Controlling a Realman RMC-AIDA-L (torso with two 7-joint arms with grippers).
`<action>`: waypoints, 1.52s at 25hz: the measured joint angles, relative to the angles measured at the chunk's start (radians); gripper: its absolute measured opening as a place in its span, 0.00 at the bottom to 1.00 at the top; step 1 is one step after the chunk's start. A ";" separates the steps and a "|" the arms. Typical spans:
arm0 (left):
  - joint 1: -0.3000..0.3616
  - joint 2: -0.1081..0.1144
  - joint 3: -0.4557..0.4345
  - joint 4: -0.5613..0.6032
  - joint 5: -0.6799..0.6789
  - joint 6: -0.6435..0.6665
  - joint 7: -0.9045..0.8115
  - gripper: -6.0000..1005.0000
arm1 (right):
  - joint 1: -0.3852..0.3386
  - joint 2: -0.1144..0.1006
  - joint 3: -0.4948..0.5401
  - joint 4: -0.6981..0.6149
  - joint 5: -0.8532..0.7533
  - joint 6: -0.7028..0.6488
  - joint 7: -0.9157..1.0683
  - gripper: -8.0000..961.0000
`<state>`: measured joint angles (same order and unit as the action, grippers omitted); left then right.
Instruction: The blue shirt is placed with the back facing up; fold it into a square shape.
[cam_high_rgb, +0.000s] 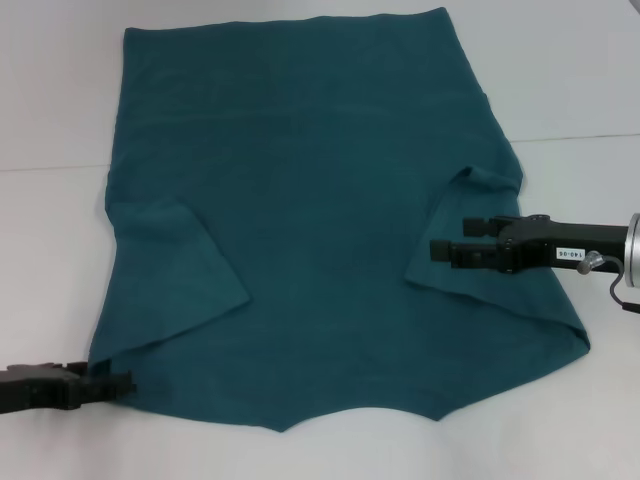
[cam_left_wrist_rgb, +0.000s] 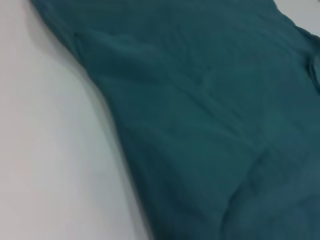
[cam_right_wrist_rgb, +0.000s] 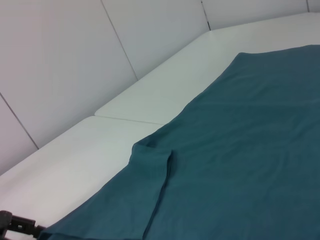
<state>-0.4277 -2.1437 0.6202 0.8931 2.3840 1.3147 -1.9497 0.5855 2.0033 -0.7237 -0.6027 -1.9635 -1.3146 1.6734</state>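
Note:
The blue shirt (cam_high_rgb: 320, 230) lies flat on the white table (cam_high_rgb: 50, 250), plain side up, with both sleeves turned inward over the body. The left sleeve flap (cam_high_rgb: 175, 270) and the right sleeve flap (cam_high_rgb: 465, 230) each form a slanted fold. My right gripper (cam_high_rgb: 445, 240) reaches in from the right, open, just above the folded right sleeve. At the shirt's near left corner sits my left gripper (cam_high_rgb: 125, 383), low on the table and touching the cloth edge. The right wrist view also shows that left gripper (cam_right_wrist_rgb: 15, 226) at that corner. Teal cloth (cam_left_wrist_rgb: 210, 125) covers most of the left wrist view.
White table surface surrounds the shirt on the left, right and near sides. A seam between table panels (cam_high_rgb: 580, 137) runs across the far part. White wall panels (cam_right_wrist_rgb: 65, 60) stand beyond the table's left edge in the right wrist view.

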 joint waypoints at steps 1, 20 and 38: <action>0.000 0.000 0.006 0.001 0.000 0.010 0.000 0.87 | 0.000 0.000 0.000 0.000 0.000 0.000 0.000 0.97; -0.048 -0.007 0.039 -0.002 -0.006 0.086 0.007 0.87 | -0.007 -0.002 0.023 -0.001 0.002 -0.006 -0.008 0.97; -0.059 -0.011 0.085 0.001 0.000 0.144 -0.019 0.87 | -0.007 -0.004 0.026 -0.001 0.002 -0.008 -0.009 0.97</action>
<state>-0.4868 -2.1547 0.7054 0.8944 2.3843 1.4584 -1.9688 0.5783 1.9994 -0.6979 -0.6041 -1.9619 -1.3223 1.6643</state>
